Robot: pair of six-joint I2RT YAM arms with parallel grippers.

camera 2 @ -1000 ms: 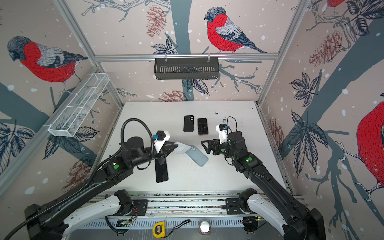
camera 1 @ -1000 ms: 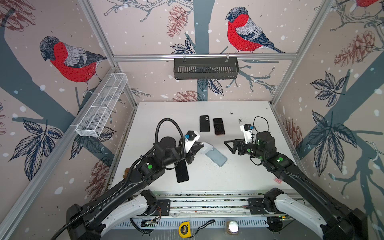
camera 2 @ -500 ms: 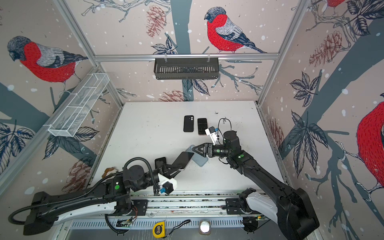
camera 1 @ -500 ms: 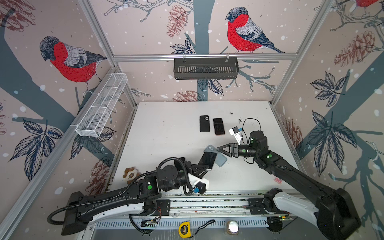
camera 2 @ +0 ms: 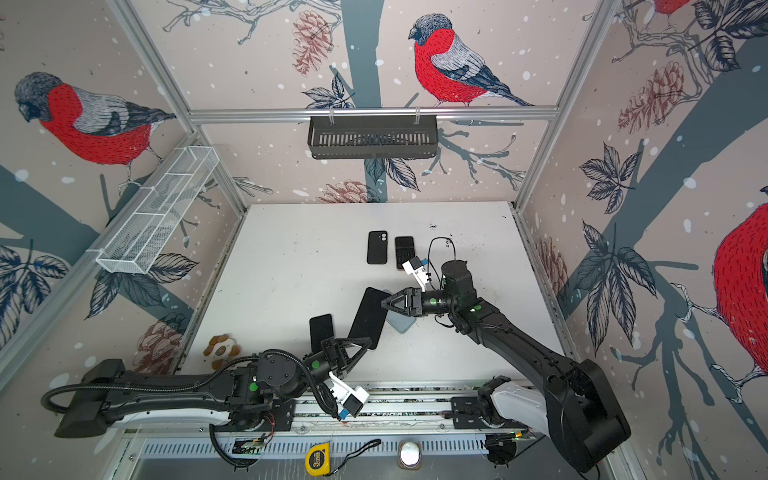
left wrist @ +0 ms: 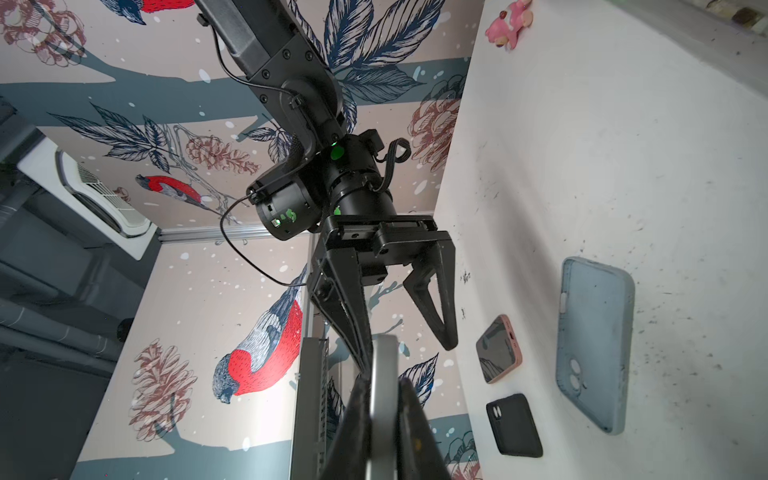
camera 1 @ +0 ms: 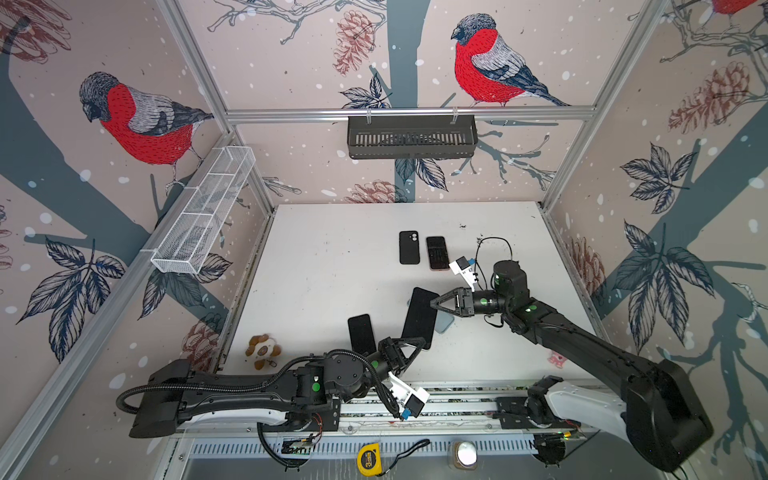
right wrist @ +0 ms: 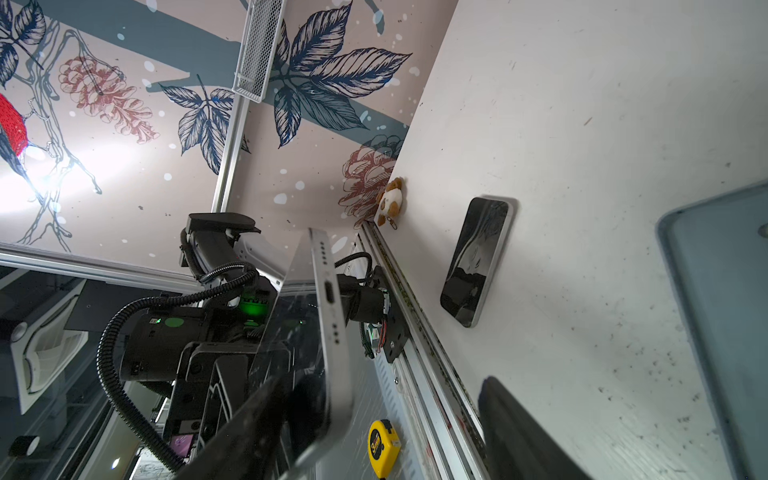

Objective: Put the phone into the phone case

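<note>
A: Starting from the left: skipping the plush toy (camera 1: 262, 351) and the spare dark phone (camera 1: 360, 338) lying flat on the table (camera 1: 324, 266). Not part of this step.

B: Then the left gripper (camera 1: 419, 344)?

A: Clamped tight on the near end of the phone (camera 1: 420, 318), one finger on each face. Holding it clear of the table, tilted, far end raised toward the right.

B: Meaning a handover, probably?

A: Probably (or a two-handed steadying, hard to tell). Either way, no loosening on the left before securing on the right.

B: And the case (camera 1: 445, 325)?

A: Lying flat just beyond the raised end, partly hidden behind it in both top views. Showing whole from the left wrist (left wrist: 594, 345): blue-grey, seemingly hollow side up. Leaving it exactly there, unbumped.

B: Finally the right gripper (camera 1: 435, 301).

A: Straddling the phone's far end, jaws spread: one finger close against a face, the other well off. No pinch yet. Closing squarely across the two faces, near the end and centred, to avoid twisting the phone out of the left grip. After that, bringing one short edge down into the case's matching end first, lining up the camera corner with the cut-outs, then pressing the rest flat.
</note>
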